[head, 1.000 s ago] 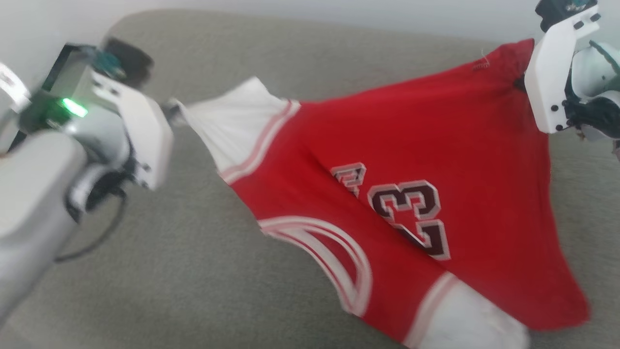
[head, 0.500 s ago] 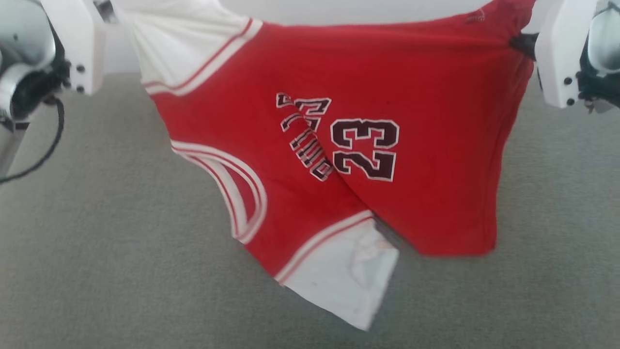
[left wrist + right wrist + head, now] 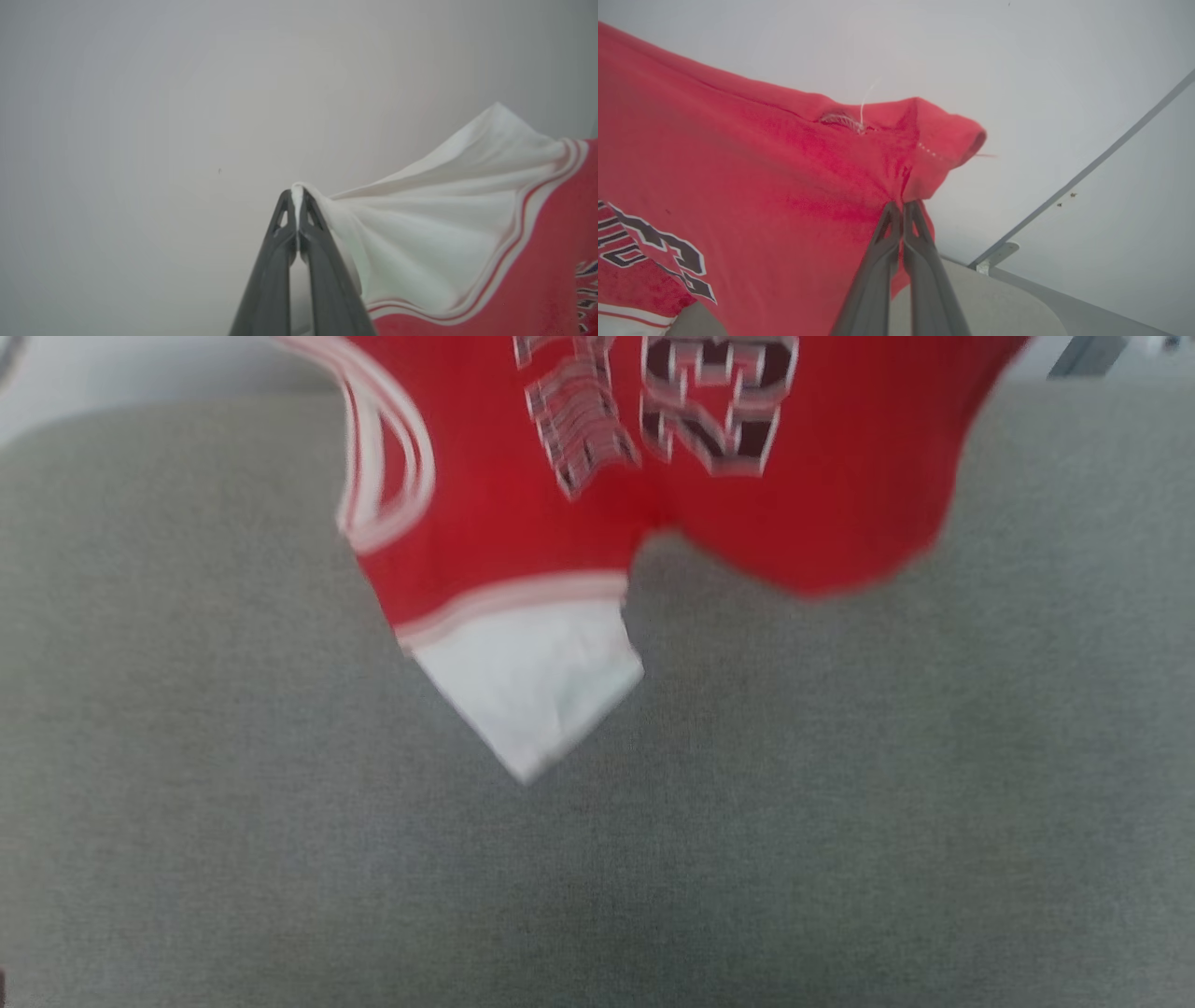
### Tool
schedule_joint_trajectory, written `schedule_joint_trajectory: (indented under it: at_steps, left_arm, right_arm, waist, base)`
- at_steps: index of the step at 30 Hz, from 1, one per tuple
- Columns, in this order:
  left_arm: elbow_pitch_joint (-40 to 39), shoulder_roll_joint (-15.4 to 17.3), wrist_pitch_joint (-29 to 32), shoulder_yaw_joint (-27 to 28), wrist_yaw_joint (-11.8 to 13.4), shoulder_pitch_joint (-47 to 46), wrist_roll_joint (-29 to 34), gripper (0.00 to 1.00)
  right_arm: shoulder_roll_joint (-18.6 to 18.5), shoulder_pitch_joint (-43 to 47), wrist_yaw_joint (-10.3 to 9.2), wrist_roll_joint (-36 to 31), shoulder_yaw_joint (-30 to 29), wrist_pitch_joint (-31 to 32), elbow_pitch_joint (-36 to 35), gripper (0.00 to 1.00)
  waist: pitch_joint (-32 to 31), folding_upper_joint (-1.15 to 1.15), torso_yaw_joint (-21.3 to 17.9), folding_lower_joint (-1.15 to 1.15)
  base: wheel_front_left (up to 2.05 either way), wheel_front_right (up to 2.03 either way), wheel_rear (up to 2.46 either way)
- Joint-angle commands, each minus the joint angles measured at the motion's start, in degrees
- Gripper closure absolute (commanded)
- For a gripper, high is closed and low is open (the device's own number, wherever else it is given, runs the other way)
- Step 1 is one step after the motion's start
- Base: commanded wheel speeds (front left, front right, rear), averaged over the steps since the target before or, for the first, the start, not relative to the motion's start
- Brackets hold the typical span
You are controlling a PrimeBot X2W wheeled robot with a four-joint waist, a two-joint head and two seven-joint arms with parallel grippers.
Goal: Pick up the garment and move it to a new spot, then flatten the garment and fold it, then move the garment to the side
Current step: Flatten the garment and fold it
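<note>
Here, our left tool (image 3: 297,197) pinching the garment (image 3: 504,523) by its white sleeve (image 3: 420,233), our right tool (image 3: 903,206) clamped on a red corner, cloth slung between them above grey upholstery (image 3: 840,821).

The grey bench (image 3: 597,877) spreads open in front and to both sides. The shirt (image 3: 523,523) hangs like a curtain across the far part, its white sleeve (image 3: 532,700) dangling lowest, left of centre. A pale wall (image 3: 140,116) rises beyond the left hand (image 3: 297,196)
</note>
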Motion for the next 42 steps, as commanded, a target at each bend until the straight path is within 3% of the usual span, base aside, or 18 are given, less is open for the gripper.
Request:
schedule_joint_trajectory:
  at_steps: [1,9,12,15,18,21,26,31,37,42]
  left_arm:
    - [2.7,-0.8,-4.4,0.6,0.5,-4.1,2.1,1.0]
    - [12.0,-4.7,-23.0,0.3,2.8,-17.2,9.4,1.0]
    - [13.9,-6.0,-25.6,0.1,2.9,-19.1,10.3,1.0]
    - [16.2,-7.5,-27.2,-0.3,1.6,-19.3,11.2,1.0]
    - [19.2,-9.3,-27.3,-0.8,-1.6,-15.5,9.5,1.0]
    - [22.0,-11.2,-23.3,-2.6,-4.0,-11.5,7.6,1.0]
    - [19.7,-12.7,-14.2,-6.6,-4.6,-0.1,1.7,1.0]
    - [11.4,-8.4,-4.7,-10.4,-4.6,9.7,-6.7,1.0]
    - [2.0,-2.3,3.2,-12.4,-4.4,20.6,-12.9,1.0]
    - [-8.9,2.6,8.3,-13.4,-0.2,29.7,-15.6,1.0]
  right_arm:
    - [1.5,-3.2,-0.01,-2.7,-1.7,-4.4,2.6,1.0]
    - [7.1,-13.9,-0.01,-15.0,-5.1,-21.0,12.9,1.0]
    - [8.3,-15.2,-0.01,-17.4,-5.9,-23.6,15.7,1.0]
    - [9.9,-15.9,-0.01,-19.4,-5.9,-26.0,19.3,1.0]
    - [10.9,-14.0,-0.01,-19.5,-5.1,-25.8,22.8,1.0]
    - [10.9,-11.2,-0.01,-17.8,-3.1,-25.3,25.1,1.0]
    - [10.0,-4.6,-0.01,-13.0,1.4,-23.0,26.0,1.0]
    - [8.4,3.2,-0.01,-7.1,6.3,-19.9,22.1,1.0]
    - [3.3,13.4,-0.01,0.4,10.0,-15.7,13.4,1.0]
    - [-1.1,22.9,-0.01,4.8,10.0,-12.5,5.7,1.0]
  waist:
    - [4.9,0.0,-0.3,0.0]
    - [12.4,0.0,0.3,0.0]
    - [13.5,0.0,0.8,0.0]
    - [14.4,0.0,1.8,0.0]
    - [14.2,0.0,2.8,0.0]
    - [13.4,0.0,3.7,0.0]
    - [11.2,0.0,5.1,0.0]
    - [9.0,0.0,5.6,0.0]
    - [6.5,0.0,5.9,0.0]
    - [4.4,0.0,6.0,0.0]
  base:
    - [0.0,0.0,0.0]
    - [0.0,0.0,0.0]
    - [0.0,0.0,0.0]
    - [0.0,0.0,0.0]
    - [0.0,0.0,0.0]
    - [0.0,0.0,0.0]
    - [0.0,0.0,0.0]
    - [0.0,0.0,0.0]
    - [0.0,0.0,0.0]
    - [0.0,0.0,0.0]
